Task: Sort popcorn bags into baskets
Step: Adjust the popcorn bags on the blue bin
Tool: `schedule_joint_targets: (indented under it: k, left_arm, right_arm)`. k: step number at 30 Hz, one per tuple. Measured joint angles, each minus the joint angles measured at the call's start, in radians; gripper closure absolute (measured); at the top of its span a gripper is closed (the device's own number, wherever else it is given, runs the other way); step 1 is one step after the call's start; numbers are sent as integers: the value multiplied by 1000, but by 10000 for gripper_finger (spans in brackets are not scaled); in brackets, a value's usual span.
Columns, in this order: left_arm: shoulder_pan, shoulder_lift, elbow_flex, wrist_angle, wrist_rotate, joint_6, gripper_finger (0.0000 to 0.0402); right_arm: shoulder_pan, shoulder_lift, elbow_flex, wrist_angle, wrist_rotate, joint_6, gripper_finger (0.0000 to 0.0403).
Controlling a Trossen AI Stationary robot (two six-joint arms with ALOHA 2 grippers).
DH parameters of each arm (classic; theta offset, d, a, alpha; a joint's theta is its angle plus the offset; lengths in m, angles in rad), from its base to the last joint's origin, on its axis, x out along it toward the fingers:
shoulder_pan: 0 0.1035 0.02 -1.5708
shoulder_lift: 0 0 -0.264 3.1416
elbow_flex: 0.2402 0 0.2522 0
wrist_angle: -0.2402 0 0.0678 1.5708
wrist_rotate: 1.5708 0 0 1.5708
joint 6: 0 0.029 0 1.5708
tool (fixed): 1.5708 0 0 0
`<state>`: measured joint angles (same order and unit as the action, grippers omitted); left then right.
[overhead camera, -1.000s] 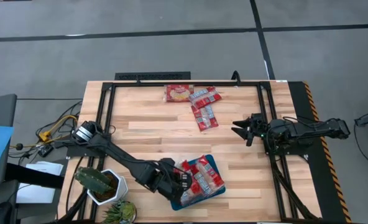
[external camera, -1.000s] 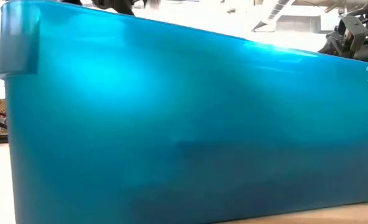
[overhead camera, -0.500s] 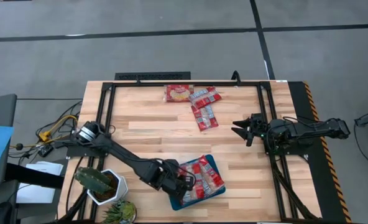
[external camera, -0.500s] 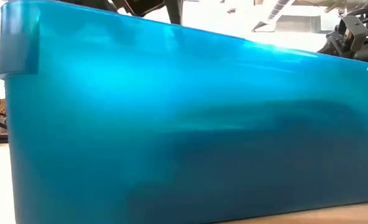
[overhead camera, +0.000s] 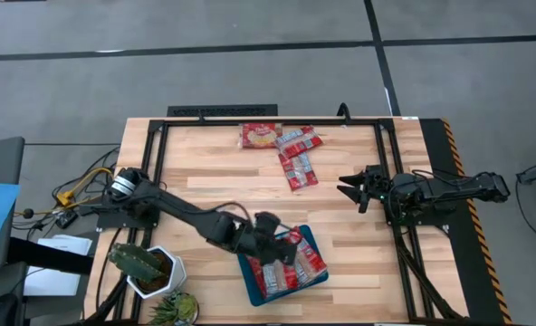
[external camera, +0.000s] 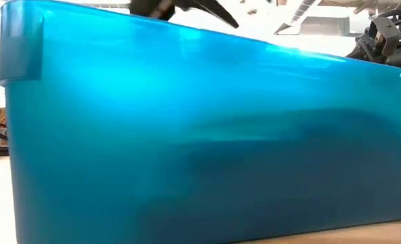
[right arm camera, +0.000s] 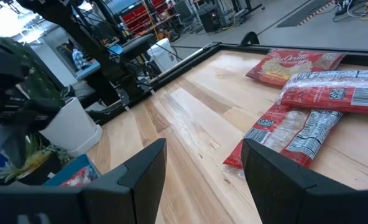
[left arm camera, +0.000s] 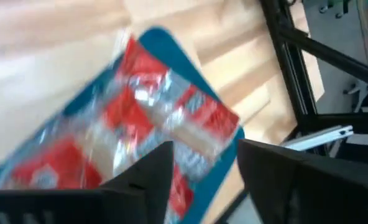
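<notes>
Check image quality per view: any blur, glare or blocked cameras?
Low view: shallow teal-blue rectangular tray fills the frame, glare along its upper wall. Left wrist view: motion blur on the flat red popcorn packets. High and right wrist views: sharp, evenly lit.

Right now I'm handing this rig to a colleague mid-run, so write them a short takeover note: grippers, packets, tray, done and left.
Left gripper: open, empty, over the far part of the teal tray.
Right gripper: open, empty, waiting at the table's right side.
Done: several popcorn bags lie in the tray.
Left: one wider yellow-pictured bag and two narrower bags still lie loose by the far edge.
</notes>
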<state>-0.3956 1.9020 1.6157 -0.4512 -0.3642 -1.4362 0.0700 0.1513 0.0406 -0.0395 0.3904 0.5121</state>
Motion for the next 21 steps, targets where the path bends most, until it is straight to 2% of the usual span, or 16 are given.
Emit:
schedule_joint_targets:
  k: [7, 12, 18, 21]
  left_arm:
    - [81, 29, -1, 18, 56, 231, 385]
    - [95, 53, 1, 60, 126, 317, 397]
    - [86, 113, -2, 60, 202, 333, 401]
    - [80, 116, -2, -5, 194, 340, 401]
  right_arm:
    - [0, 0, 0, 0, 0, 0, 168]
    - [0, 0, 0, 0, 0, 1, 168]
    - [0, 4, 0, 0, 0, 3, 168]
    - [0, 12, 0, 1, 0, 3, 168]
